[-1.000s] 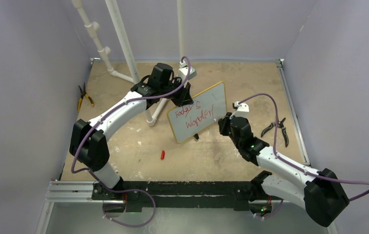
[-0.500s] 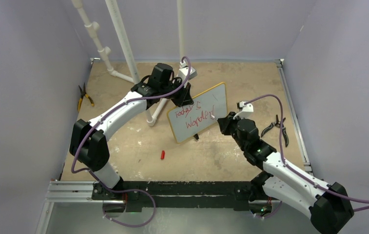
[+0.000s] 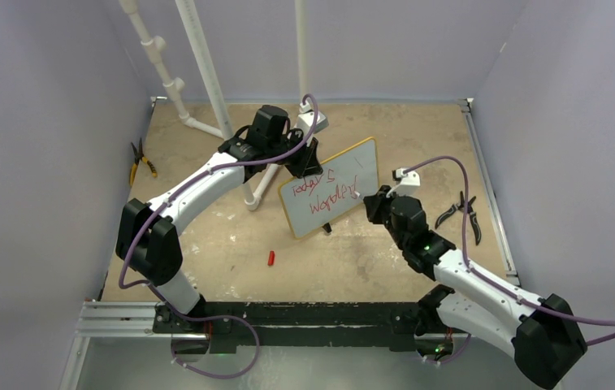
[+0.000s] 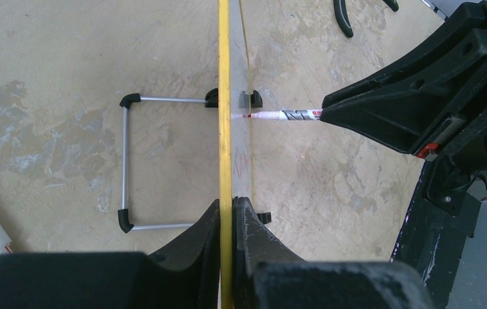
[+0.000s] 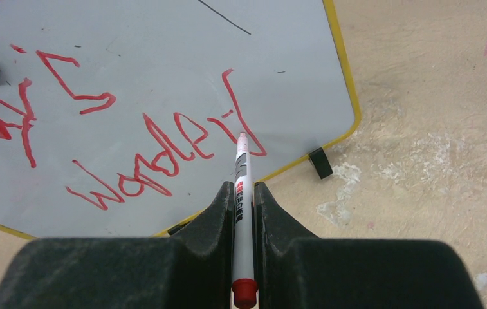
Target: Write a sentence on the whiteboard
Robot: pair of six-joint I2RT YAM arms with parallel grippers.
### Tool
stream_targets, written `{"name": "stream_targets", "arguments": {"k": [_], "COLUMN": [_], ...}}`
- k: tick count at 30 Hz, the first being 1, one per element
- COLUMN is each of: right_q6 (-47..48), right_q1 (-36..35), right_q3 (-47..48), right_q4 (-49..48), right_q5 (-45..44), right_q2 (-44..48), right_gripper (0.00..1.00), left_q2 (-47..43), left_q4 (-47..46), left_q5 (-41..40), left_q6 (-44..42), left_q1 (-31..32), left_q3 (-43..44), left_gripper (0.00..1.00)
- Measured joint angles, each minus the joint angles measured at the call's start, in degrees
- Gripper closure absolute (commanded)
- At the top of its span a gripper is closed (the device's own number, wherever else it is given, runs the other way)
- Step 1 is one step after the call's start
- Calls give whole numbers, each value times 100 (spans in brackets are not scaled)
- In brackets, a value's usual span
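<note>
The whiteboard (image 3: 344,166), white with a thin yellow frame, stands tilted mid-table on black feet and a wire stand (image 4: 125,167). My left gripper (image 3: 308,162) is shut on its top edge (image 4: 225,96). Red handwritten words (image 5: 131,148) in two lines run across its face. My right gripper (image 3: 373,199) is shut on a white marker (image 5: 242,193) with a red end. The marker's tip touches the board at the last red letter (image 5: 244,125). The marker also shows in the left wrist view (image 4: 285,115), tip against the board.
A red marker cap (image 3: 270,258) lies on the table in front of the board. Black pliers (image 3: 462,213) lie at the right, yellow-handled pliers (image 3: 140,160) at the left edge. White pipes (image 3: 206,77) stand at the back left.
My right elbow shifted slightly out to the right, then came partly back. The marker tip stayed at the end of the second line. The left arm and the board have not moved.
</note>
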State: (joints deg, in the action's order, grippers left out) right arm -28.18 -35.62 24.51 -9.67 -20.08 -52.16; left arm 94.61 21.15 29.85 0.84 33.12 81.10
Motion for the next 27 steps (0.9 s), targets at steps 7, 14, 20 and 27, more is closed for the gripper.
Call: {"name": "stream_targets", "arguments": {"k": [7, 14, 20, 27], "right_q6": [61, 79, 76, 76], "right_q1": [0, 0, 0, 0], "right_q3": [2, 2, 2, 2], "right_q4": [-175, -214, -214, -210], "right_q5": [-68, -208, -343, -452], "right_q2": [-107, -188, -179, 20], "right_gripper": [100, 100, 100, 100], "left_q2": [0, 0, 0, 0], "left_q4": [0, -4, -2, -2], "left_q5": [-2, -7, -2, 0], "left_q6": [0, 0, 0, 0], "left_q1": [0, 0, 0, 0], "left_q3": [0, 0, 0, 0], "left_gripper": [100, 100, 100, 100]}}
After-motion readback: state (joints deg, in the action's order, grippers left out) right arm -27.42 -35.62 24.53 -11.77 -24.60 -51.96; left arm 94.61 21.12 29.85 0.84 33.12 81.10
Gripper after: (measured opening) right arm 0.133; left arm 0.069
